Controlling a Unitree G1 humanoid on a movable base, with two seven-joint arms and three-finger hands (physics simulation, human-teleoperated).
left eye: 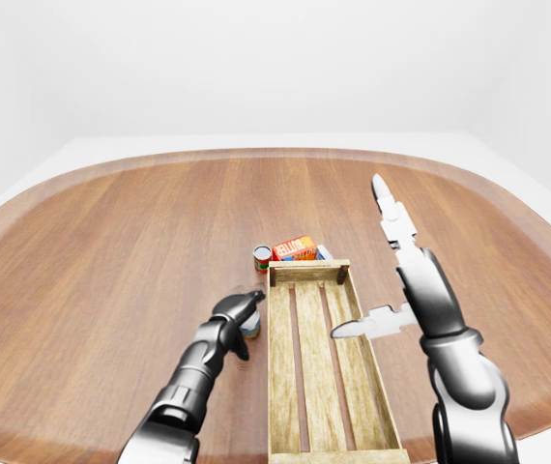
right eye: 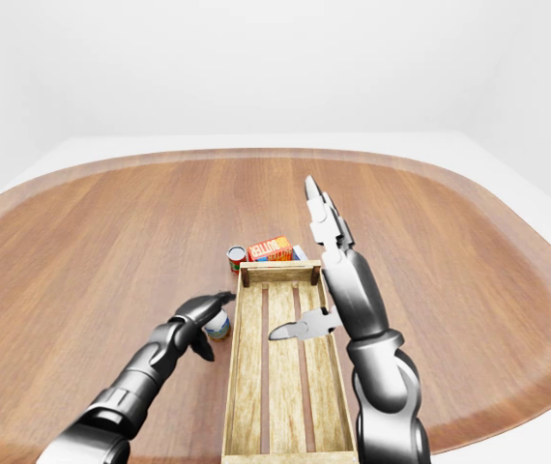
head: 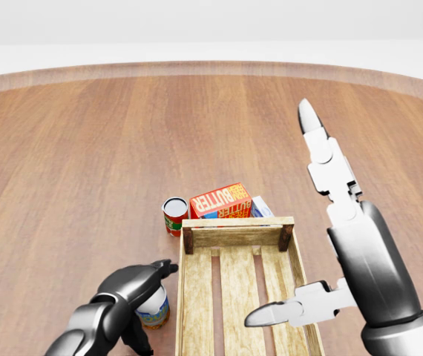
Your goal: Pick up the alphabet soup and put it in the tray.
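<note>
Just beside the left wall of the long slatted wooden tray, toward the table's near edge, the dark left hand sits on top of a small upright can with a white top and blue-green label. Its fingers curl down over the rim; whether they truly clamp it I cannot tell. By its label this can looks to be the alphabet soup; the other can, red-labelled and upright, stands well beyond those fingers at the tray's far left corner, touching or nearly touching the orange butter box. The left hand is nearer the soup. The silver right hand hangs spread wide over the tray, holding nothing.
</note>
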